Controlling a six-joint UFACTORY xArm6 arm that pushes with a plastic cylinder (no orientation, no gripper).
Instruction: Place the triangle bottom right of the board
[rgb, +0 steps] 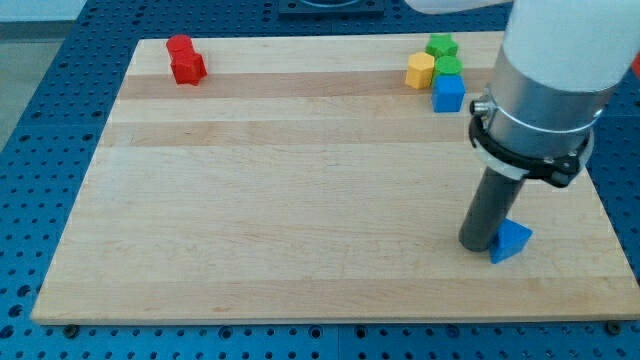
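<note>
Your tip (477, 245) touches the blue triangle (511, 241) on its left, near the surface's (300, 200) bottom-right corner; rod-shaped end effector fitted.

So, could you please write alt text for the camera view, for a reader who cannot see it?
My tip touches the left side of a blue triangle near the bottom right of a wooden board. At the view's top right sit a yellow block, two green blocks and a blue block; two red blocks sit at the top left.
</note>
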